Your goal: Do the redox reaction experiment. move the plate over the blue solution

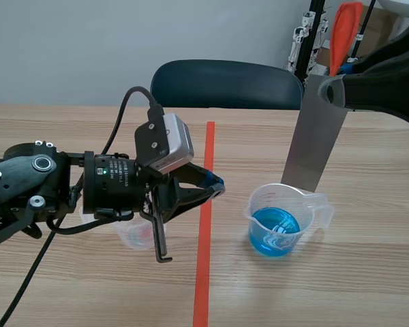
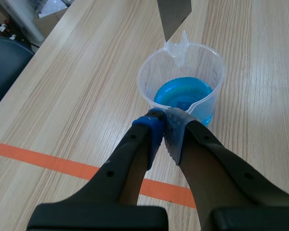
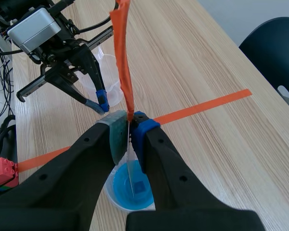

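Observation:
A clear beaker (image 1: 281,221) of blue solution (image 1: 274,230) stands right of the orange tape line. My right gripper (image 1: 331,90) is raised at the right and shut on the upper part of a grey metal plate (image 1: 315,139). The plate hangs tilted, with its lower end just above the beaker's far rim. In the right wrist view the plate (image 3: 131,166) shows edge-on between the fingers, above the beaker (image 3: 131,191), with an orange strip (image 3: 123,57) at its top. My left gripper (image 1: 217,184) is shut on nothing and points at the beaker (image 2: 183,86) from the left.
A small empty clear cup (image 1: 133,235) sits under the left arm. A dark chair (image 1: 225,83) stands behind the table. A red block (image 3: 2,169) lies by the table edge in the right wrist view. Bare wood lies in front of the beaker.

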Controlling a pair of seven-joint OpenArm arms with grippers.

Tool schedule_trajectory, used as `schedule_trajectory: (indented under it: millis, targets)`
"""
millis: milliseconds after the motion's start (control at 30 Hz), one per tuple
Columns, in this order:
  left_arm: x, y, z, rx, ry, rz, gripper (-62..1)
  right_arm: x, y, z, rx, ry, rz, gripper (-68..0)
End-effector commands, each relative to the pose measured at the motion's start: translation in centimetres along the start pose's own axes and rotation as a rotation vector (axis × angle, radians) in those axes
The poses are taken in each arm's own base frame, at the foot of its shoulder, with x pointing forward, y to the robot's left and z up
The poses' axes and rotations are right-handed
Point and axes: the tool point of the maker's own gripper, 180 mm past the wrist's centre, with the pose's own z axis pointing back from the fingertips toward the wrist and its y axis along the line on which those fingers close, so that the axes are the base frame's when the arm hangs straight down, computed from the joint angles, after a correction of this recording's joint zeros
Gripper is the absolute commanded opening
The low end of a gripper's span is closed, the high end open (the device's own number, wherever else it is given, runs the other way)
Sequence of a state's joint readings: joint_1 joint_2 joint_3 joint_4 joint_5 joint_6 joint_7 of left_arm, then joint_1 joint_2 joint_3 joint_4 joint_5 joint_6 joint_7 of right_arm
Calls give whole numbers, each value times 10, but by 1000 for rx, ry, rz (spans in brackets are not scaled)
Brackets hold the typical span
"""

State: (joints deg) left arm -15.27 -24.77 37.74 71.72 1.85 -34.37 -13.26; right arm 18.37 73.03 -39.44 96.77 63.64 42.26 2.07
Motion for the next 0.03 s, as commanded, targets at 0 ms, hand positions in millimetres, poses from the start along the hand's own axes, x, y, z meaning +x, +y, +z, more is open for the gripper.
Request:
schedule_trajectory:
  millis: [0]
  targets:
    - [15,7,-1,13,-44,-15,-569,15,-2,3,-1,-35,23,-669]
